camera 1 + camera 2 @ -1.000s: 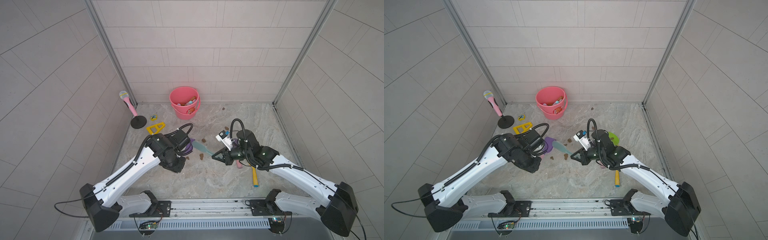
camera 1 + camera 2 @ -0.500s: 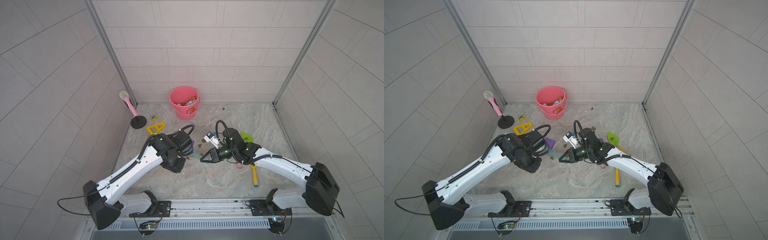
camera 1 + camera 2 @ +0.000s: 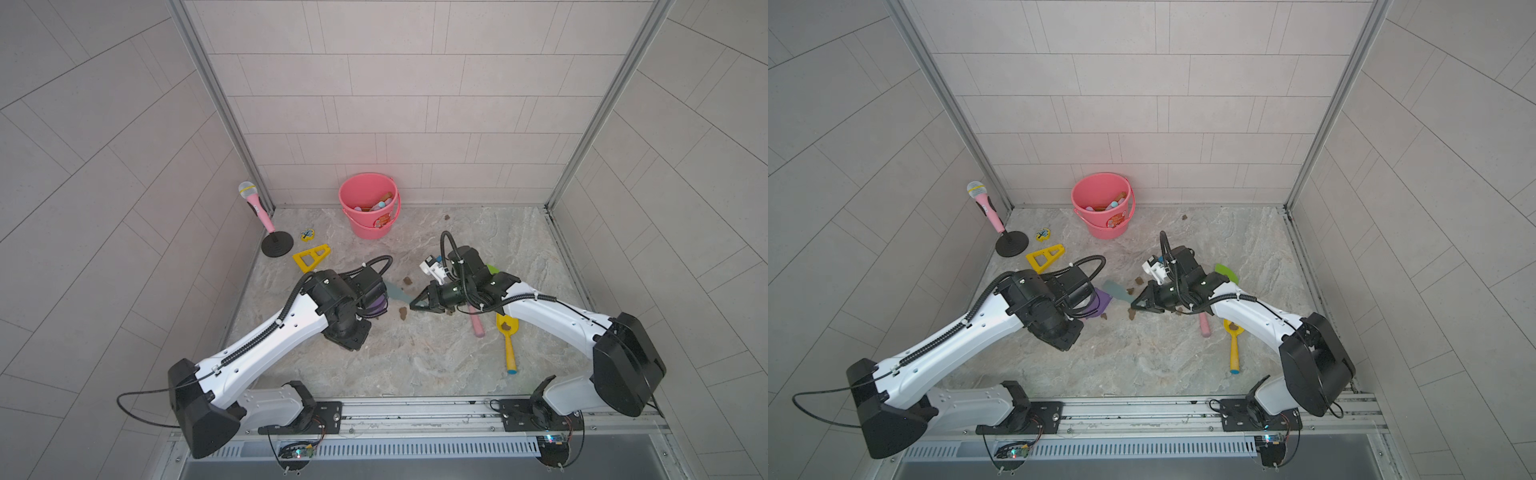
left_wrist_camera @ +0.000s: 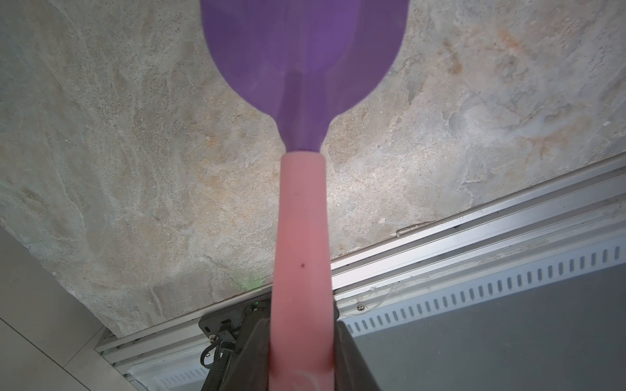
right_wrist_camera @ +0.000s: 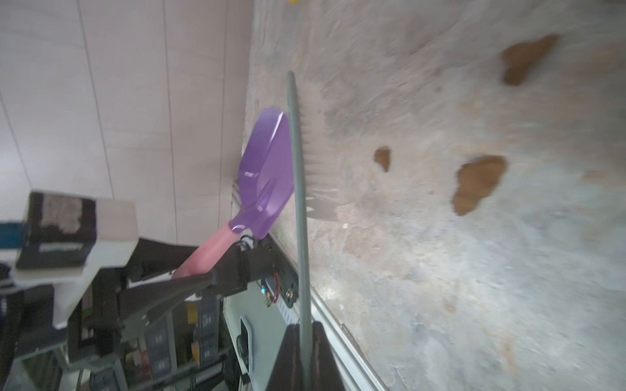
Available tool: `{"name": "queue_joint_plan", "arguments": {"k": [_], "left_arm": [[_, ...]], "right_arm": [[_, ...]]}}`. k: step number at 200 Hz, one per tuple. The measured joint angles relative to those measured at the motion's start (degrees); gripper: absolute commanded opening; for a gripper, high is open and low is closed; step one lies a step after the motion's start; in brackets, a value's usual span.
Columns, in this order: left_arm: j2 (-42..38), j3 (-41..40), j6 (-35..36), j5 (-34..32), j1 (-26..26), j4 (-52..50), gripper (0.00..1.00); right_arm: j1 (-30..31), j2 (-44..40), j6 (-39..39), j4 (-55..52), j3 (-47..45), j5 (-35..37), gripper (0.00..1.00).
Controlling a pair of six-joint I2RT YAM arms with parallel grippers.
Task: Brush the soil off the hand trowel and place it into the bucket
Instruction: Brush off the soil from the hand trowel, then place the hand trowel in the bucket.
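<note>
Our left gripper is clamped on the smooth, round pink handle of the trowel. The trowel's glossy, translucent purple blade is a rounded scoop held above the floor. Our right gripper is pinched tight on the thin, flat grey-green brush. Its pale bristles fan out on the side away from the blade, and we cannot tell whether brush and trowel touch. The floor is a rough, mottled, stone-look surface. On it, in the right wrist view, we count three lumps of soil, brown and clay-like with ragged outlines. In a top view the one bucket, round coral plastic, stands at the rear wall, well apart from the trowel. Three more trowels lie by the right arm: a yellow trowel carrying a soil lump, and a green trowel and a pink-handled one, both partly hidden.
</note>
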Motion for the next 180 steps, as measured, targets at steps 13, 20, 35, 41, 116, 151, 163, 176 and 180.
{"name": "queue_joint_plan", "arguments": {"k": [13,20,35,41,116,151,163,176,180], "left_arm": [[-0.04,0.04,0.00,-0.55,0.00,0.24,0.00],[-0.02,0.07,0.00,-0.76,0.00,0.24,0.00],[-0.02,0.50,-0.22,-0.90,0.04,0.31,0.00],[0.00,0.92,-0.44,-0.85,0.04,0.39,0.00],[9.01,25.79,-2.16,9.05,9.05,5.03,0.00],[18.82,39.17,-5.40,17.27,16.74,8.70,0.00],[21.64,41.88,-7.69,19.63,18.97,10.62,0.00],[24.48,43.69,-11.41,22.80,21.44,13.18,0.00],[25.40,44.04,-12.87,24.11,22.38,14.05,0.00]], "right_arm": [[-2.86,-0.15,-0.02,-2.71,-0.96,2.01,0.00],[-4.50,-0.61,-0.04,-4.07,-1.81,3.32,0.00],[-7.45,-2.93,-0.50,-7.19,-3.50,6.25,0.00],[-8.31,-4.22,-0.92,-8.31,-3.91,7.61,0.00],[-9.53,-17.46,-5.66,-12.33,-6.34,17.27,0.00],[-9.53,-20.28,-5.14,-13.05,-9.20,18.40,0.00],[-9.53,-21.75,-4.63,-13.40,-9.70,18.80,0.00],[-9.53,-23.74,-4.11,-13.44,-10.25,19.21,0.00],[-9.53,-24.46,-3.93,-13.53,-10.40,19.30,0.00]]}}
